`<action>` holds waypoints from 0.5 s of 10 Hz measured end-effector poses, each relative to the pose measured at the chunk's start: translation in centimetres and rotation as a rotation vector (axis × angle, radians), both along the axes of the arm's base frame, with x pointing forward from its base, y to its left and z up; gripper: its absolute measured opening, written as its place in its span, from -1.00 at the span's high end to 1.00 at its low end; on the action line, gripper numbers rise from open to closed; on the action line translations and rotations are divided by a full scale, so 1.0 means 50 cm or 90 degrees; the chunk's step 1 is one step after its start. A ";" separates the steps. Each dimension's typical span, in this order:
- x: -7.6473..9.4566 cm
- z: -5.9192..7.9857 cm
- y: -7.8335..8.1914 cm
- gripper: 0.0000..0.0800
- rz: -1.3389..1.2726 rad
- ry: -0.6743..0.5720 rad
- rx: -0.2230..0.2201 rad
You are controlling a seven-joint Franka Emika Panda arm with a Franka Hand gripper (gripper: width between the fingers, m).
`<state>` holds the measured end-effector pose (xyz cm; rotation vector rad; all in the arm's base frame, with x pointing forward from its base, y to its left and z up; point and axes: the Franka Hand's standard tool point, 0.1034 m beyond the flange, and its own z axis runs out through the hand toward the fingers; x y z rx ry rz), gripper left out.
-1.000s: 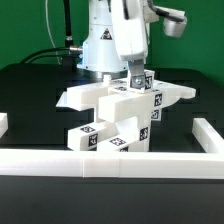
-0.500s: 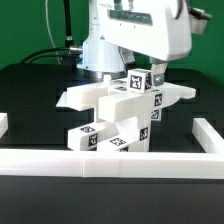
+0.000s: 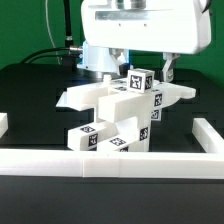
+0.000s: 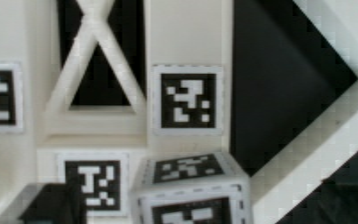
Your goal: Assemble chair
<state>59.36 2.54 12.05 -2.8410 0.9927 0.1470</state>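
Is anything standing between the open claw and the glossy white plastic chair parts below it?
A small white block with black tag markings does. The claw hangs open over the glossy white plastic chair, and the block shows between them.

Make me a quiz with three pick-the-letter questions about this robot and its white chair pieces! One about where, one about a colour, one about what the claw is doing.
1. Where is the gripper?
A) above the chair parts
B) flat on the floor
C) underneath the pile

2. What colour is the table?
A) red
B) black
C) yellow

3. How are the gripper's jaws?
A) shut on a leg
B) shut on a cable
C) open

Answers:
1 A, it hangs over the pile of white pieces.
2 B, the bare top around the pieces is black.
3 C, its fingers stand wide apart.
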 end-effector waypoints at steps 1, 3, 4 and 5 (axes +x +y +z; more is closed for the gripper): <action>0.000 0.000 -0.001 -0.62 0.054 -0.008 0.002; -0.001 0.000 -0.004 -0.62 0.209 -0.023 -0.011; -0.002 0.000 -0.002 -0.62 0.297 -0.028 -0.021; -0.001 0.000 0.000 -0.62 0.352 -0.031 -0.026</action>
